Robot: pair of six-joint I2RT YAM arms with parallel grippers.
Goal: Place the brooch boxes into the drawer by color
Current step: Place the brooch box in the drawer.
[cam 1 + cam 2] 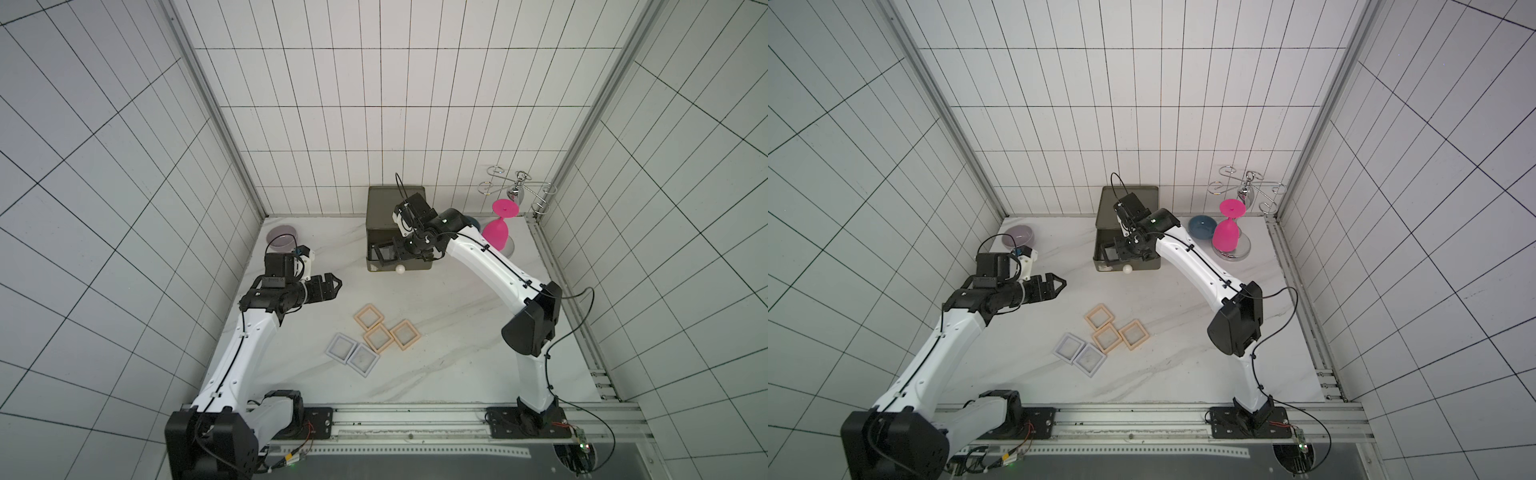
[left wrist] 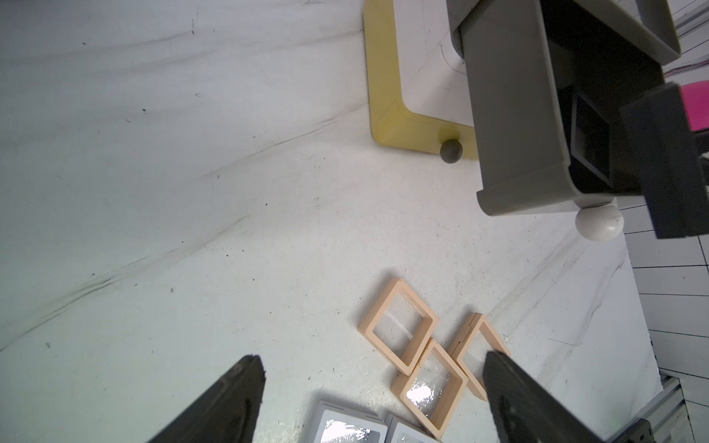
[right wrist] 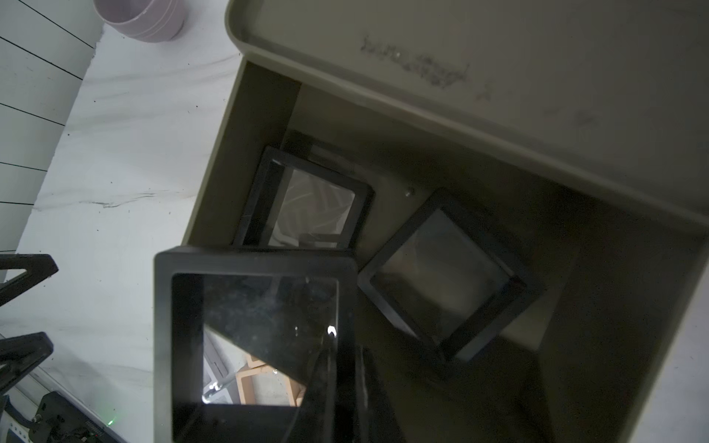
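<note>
Over olive drawer (image 3: 230, 172), right end effector (image 3: 339, 368) clenches black brooch box (image 3: 253, 264) rim; likely light, stiff, fragile window: grip frame; left end effector (image 1: 334, 286) released.

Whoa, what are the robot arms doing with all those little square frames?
The right gripper holds a black square brooch box with a clear window over the open olive-grey drawer, where two more black boxes already lie. The left gripper hangs open above the white marble table, holding nothing. Three peach-beige boxes and two pale white-lavender boxes wait on the table.
</note>
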